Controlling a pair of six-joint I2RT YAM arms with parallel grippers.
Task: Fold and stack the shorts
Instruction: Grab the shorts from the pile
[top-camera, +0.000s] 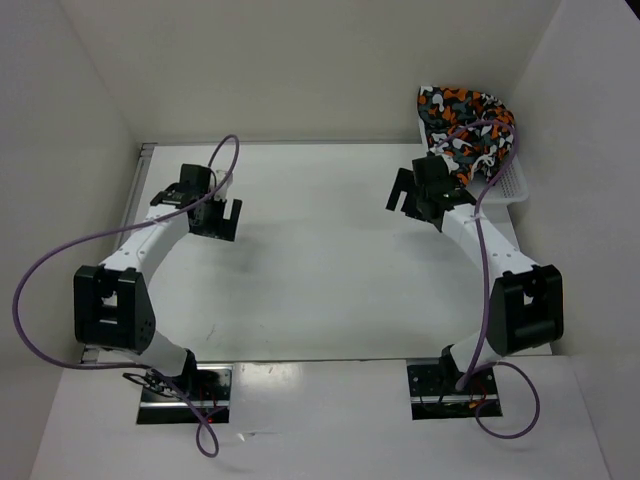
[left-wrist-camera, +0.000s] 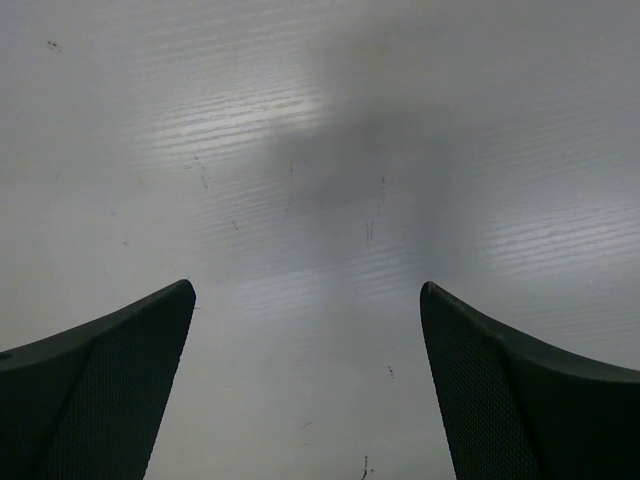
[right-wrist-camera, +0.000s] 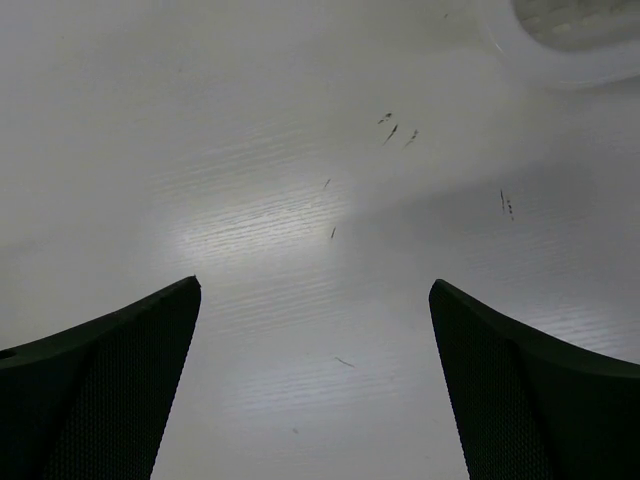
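The shorts (top-camera: 465, 120), printed in orange, white, black and grey-teal blotches, lie heaped in a white mesh basket (top-camera: 512, 187) at the table's back right corner. My right gripper (top-camera: 412, 200) is open and empty over bare table, just left of the basket. In the right wrist view its gripper (right-wrist-camera: 315, 290) has both jaws wide apart above the white surface. My left gripper (top-camera: 218, 212) is open and empty over the table's left part. In the left wrist view that gripper (left-wrist-camera: 308, 290) shows only bare table between its jaws. The shorts are out of both wrist views.
White walls (top-camera: 320, 60) close in the table at the back and both sides. The basket's rim (right-wrist-camera: 560, 45) shows blurred at the top right of the right wrist view. Purple cables (top-camera: 60, 260) loop from both arms. The white table (top-camera: 320, 260) lies between the two arms.
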